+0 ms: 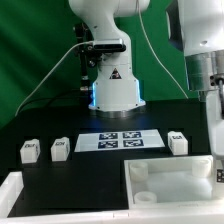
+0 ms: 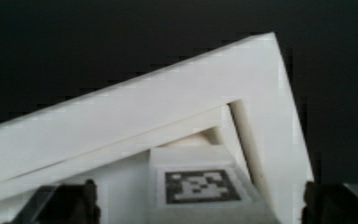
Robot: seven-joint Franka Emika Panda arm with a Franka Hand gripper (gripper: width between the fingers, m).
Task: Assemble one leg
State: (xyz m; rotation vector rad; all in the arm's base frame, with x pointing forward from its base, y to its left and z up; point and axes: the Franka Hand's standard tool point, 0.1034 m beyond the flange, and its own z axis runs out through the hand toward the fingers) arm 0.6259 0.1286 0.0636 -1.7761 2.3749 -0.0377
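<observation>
In the wrist view a leg, a small white block with a black-and-white tag, lies inside a corner of the large white tray panel. My gripper is open, with one finger on each side of the leg and not touching it. In the exterior view my gripper hangs at the far right over the tray panel, and the leg is partly hidden under it. Two more legs stand at the exterior view's left, and another leg stands to the right of the marker board.
The marker board lies in the middle before the robot base. A white L-shaped rail runs along the front left. The table is black.
</observation>
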